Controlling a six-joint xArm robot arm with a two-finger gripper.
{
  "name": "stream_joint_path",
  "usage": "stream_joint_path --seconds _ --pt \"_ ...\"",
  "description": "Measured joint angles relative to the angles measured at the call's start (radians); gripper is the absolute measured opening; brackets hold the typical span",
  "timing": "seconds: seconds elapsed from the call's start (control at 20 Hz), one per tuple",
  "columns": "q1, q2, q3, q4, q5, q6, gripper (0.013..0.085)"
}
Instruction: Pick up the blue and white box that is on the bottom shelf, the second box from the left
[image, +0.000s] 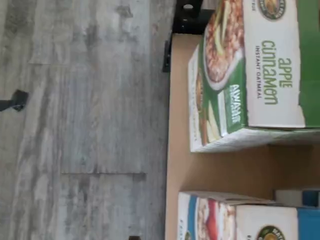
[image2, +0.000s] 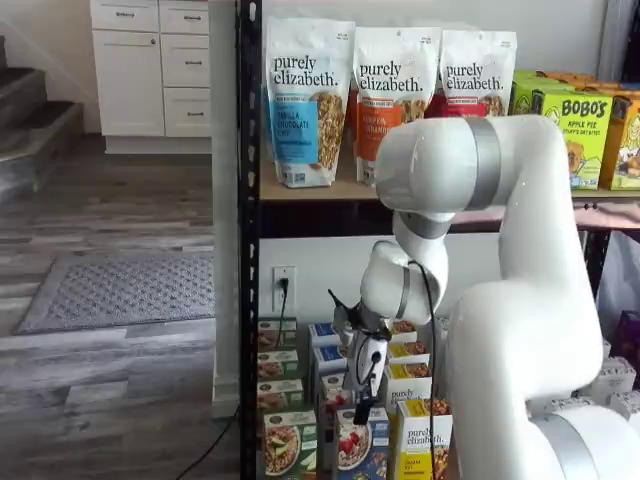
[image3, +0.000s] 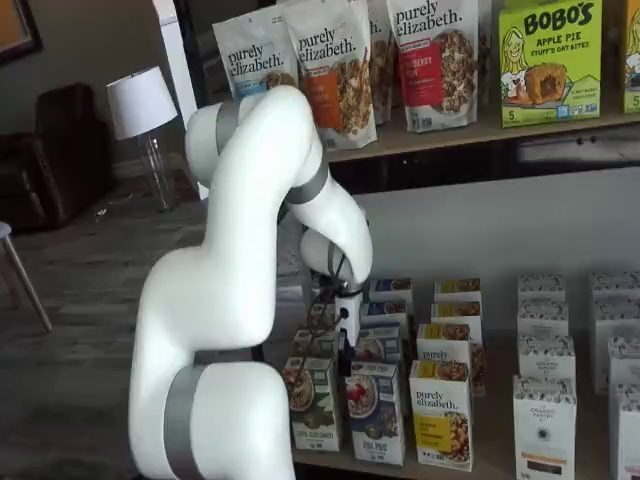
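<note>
The white arm folds down from the right of the frame, its wrist pointing at the bottom shelf (image2: 300, 470). The pincer (image2: 365, 390) hangs low center, just above the blue and white box (image2: 360, 445); its fingers are apart.

Green-and-white box (image: 250, 75), wrist view: "APPLE cinnamon", "INSTANT OATMEAL". Granola bags (image2: 305, 100) on the upper wooden tier, in both shelf views: "purely elizabeth."; the same brand reads on a yellow-and-white box (image3: 442, 412) on the bottom shelf (image3: 480, 462). Lime-green boxes (image3: 550, 60) on the upper tier, in both shelf views: "BOBO'S", "APPLE PIE"; other print too small to read.
</note>
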Motion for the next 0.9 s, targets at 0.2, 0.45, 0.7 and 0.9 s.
stream_joint_path --seconds 0.2,0.45,0.7,0.9 --pt "0.001 0.028 -0.012 0.015 -0.046 -0.015 0.0850" --pt "-0.003 0.071 -0.050 0.006 -0.065 -0.013 0.0850" --pt "-0.012 0.133 -0.121 -0.029 -0.057 0.009 0.0850" --pt "-0.017 0.171 -0.168 -0.047 -0.050 0.022 0.0850"
